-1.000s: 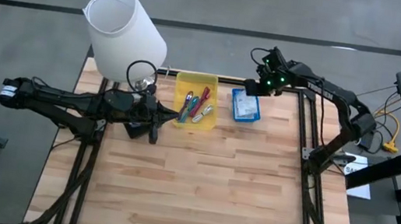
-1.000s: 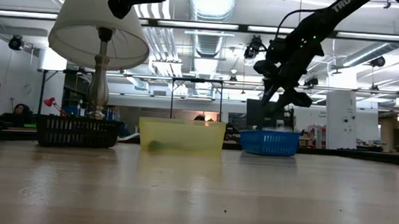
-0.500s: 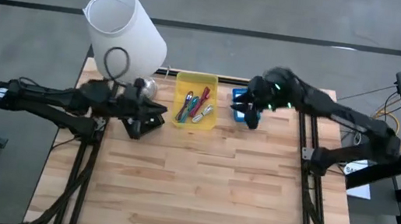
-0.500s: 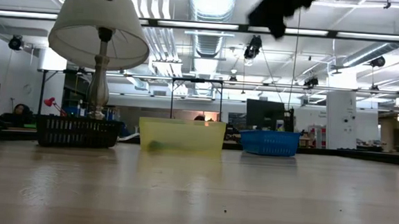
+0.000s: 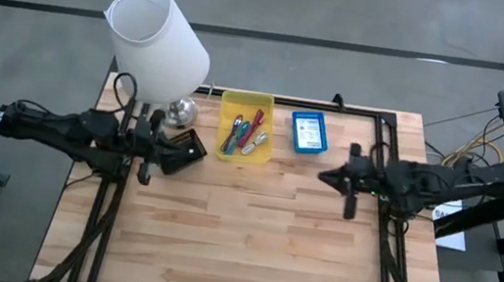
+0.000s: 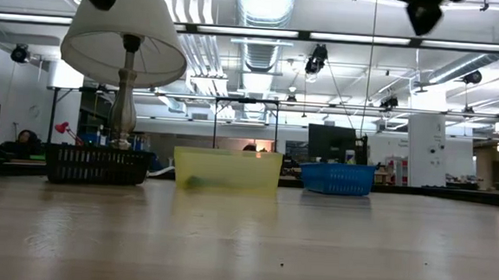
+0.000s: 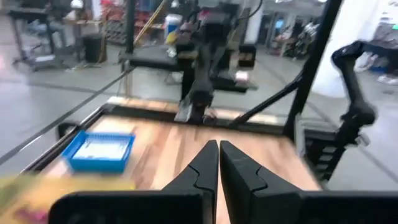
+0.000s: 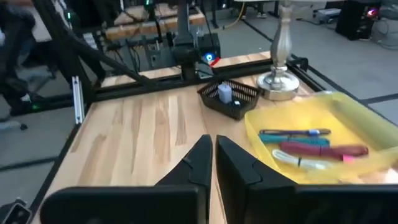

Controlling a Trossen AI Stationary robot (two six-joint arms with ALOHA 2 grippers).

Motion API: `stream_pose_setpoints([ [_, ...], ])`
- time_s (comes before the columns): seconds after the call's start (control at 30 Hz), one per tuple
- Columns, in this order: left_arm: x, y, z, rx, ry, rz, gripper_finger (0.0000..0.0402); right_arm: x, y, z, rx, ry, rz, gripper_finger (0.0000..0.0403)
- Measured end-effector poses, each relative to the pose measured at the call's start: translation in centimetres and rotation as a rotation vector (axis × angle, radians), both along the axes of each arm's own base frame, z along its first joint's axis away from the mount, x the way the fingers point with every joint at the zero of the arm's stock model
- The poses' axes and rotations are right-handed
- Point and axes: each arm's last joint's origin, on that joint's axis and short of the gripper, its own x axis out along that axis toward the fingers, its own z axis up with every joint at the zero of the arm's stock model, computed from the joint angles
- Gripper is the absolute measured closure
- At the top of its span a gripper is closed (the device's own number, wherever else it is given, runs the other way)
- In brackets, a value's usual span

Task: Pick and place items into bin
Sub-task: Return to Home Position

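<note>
Items – lying inside yellow bin at far edge of worktop | left tool – fingers pressed together, empty, above worktop's left side | right tool – fingers together, empty, above right side

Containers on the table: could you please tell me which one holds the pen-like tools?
The yellow bin, between the black basket and the blue bin; the high view shows red, teal and silver tools inside it alone.
</note>
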Motion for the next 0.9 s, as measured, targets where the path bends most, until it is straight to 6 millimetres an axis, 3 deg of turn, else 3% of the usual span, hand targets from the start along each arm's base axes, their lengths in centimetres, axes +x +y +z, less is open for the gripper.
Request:
stream_pose_setpoints([
  [0.17,-3.1,0.5,-1.8,0.007,-0.035,0.06,0.0402,-4.1,-0.3,-2.3,0.035,-0.098,0.008,0.0394],
  [0.43,-7.9,1.1,-3.4,0.088,-0.184,0.013,0.0402,-7.6,-1.4,-5.8,-0.019,-0.308,-0.061,0.0394],
  [0.67,-7.0,1.1,-5.2,0.121,-0.117,0.064,0.0402,-8.0,-1.5,-9.1,-0.023,-0.368,-0.089,0.0394],
  [0.77,-6.1,1.0,-7.0,0.123,-0.042,0.059,0.0402,-7.8,-1.5,-10.5,-0.026,-0.356,-0.093,0.0394],
  [0.9,-5.0,0.8,-9.0,0.109,-0.126,0.066,0.0402,-7.6,-1.5,-11.9,0.004,-0.346,-0.097,0.0394],
])
